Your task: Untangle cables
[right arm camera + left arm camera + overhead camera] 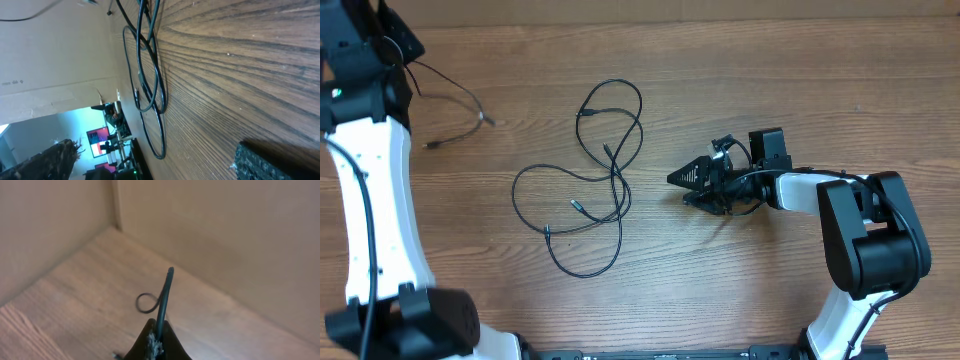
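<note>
A tangle of thin black cables (617, 180) lies looped on the wooden table's middle; in the right wrist view the same loops (150, 75) run across the wood. One separate cable (470, 100) trails from the far left corner, its plug end resting on the table. My left gripper (405, 52) is raised there and shut on this cable (162, 300), which sticks up from between the closed fingers (172, 342) and curls into a small loop. My right gripper (688, 186) lies low on the table just right of the tangle, open and empty, with both pads (270, 162) showing.
Plain beige walls (225, 240) meet at a corner behind the table's far left. The left arm's white link (375, 200) runs down the left side. The right arm's dark base (870, 240) sits front right. The table's front edge (670, 352) is near.
</note>
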Controlling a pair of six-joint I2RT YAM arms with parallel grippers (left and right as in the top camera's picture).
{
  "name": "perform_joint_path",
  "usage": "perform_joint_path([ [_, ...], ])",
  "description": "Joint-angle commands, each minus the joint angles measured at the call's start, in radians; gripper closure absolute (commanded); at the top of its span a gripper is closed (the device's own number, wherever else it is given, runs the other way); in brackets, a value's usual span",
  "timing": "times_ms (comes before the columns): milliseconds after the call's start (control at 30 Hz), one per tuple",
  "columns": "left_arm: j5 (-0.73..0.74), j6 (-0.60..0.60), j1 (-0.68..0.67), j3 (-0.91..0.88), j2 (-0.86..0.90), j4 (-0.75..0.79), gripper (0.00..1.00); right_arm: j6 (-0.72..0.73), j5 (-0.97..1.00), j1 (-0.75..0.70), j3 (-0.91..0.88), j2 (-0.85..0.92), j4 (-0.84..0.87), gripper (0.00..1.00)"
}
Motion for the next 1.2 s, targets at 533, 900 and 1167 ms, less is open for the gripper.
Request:
perform_joint_path([
  [533, -0.11, 0.04, 0.211, 0.016, 0.342, -0.256, 0.94, 0.0, 0.145, -0.002, -0.008, 0.01, 0.007, 0.0],
  [900, -0.108, 0.013, 0.248, 0.036, 0.339, -0.326, 0.43, 0.0, 0.145, -0.002, -0.008, 0.01, 0.007, 0.0],
  [1167, 0.266, 0.014, 0.247, 0.209, 0.336, -0.408, 0.48, 0.0, 0.145, -0.002, -0.008, 0.01, 0.01, 0.0],
])
